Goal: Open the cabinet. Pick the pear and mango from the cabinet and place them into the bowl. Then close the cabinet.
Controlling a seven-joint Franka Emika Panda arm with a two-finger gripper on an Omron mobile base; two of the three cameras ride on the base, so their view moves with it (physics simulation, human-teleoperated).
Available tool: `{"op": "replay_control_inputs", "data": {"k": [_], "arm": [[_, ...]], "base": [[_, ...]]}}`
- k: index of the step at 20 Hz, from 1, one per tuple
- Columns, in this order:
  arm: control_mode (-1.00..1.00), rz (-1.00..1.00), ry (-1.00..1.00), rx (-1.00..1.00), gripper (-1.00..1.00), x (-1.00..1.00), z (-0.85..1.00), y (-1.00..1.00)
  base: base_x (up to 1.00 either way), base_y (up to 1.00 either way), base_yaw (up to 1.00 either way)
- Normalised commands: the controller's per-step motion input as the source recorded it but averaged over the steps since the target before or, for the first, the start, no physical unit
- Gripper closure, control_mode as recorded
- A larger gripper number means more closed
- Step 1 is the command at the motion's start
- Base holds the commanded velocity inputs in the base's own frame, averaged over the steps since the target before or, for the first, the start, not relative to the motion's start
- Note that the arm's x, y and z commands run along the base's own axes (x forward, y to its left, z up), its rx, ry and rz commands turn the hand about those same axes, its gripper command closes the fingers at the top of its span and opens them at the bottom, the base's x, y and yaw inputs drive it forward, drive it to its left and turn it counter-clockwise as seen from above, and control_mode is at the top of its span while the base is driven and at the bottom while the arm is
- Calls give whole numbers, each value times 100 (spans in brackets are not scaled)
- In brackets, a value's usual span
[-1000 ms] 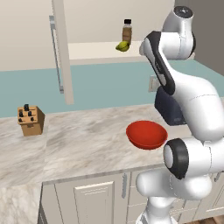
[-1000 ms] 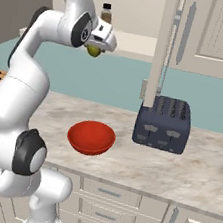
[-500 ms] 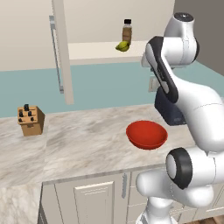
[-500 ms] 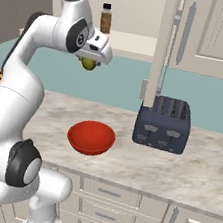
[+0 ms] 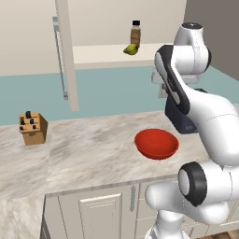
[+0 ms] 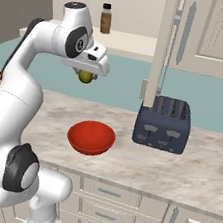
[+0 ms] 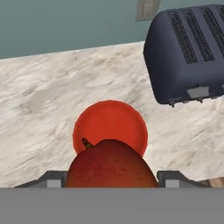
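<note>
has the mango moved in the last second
Yes. In the right base view the mango, held in the gripper, has come down from beside the brown bottle toward the red bowl.

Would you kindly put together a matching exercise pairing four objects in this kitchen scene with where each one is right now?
Things:
1. rounded red-green mango
2. small yellow-green pear
3. glossy red bowl
4. dark slotted toaster

Places:
A. on the marble counter, empty, below the gripper
B. on the pale shelf of the open cabinet, beside a brown bottle
C. held in the gripper, in the air above the counter
D. on the counter against the wall

Pairs: 1-C, 2-B, 3-A, 4-D
</note>
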Motion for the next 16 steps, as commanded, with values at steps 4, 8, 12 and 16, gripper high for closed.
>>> {"op": "replay_control_inputs", "data": {"k": [4,8,12,16], "arm": [[-100,0,6,0,100,-27,-42,0],[-100,0,4,0,100,-9,-48,0],[-100,0,2,0,100,0,-47,0],[-100,0,0,0,100,2,-47,0]], "base": [[0,0,0],[0,0,0],[0,0,0],[0,0,0]]}}
